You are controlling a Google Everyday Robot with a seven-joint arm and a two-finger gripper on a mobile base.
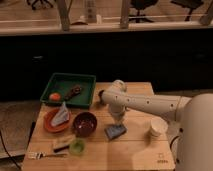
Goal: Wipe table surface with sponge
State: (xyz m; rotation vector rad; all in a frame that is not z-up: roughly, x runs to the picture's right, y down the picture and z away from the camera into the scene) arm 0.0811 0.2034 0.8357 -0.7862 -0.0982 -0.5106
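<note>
The blue-grey sponge (115, 131) lies on the light wooden table (125, 155), near its middle, right of the brown bowl. My white arm reaches in from the right, bends at an elbow near the tray and points down. The gripper (117, 123) sits directly above the sponge, at its far edge, touching or almost touching it. The table's dark printed mark (161, 160) is at the front right corner.
A dark green tray (60, 81) at the back left holds an orange fruit (54, 96) and a dark item. An orange plate (50, 125) carries a pale folded cloth. A brown bowl (84, 123), green cup (76, 146), tan block (63, 143), fork (45, 155) and white paper cup (158, 128) stand around.
</note>
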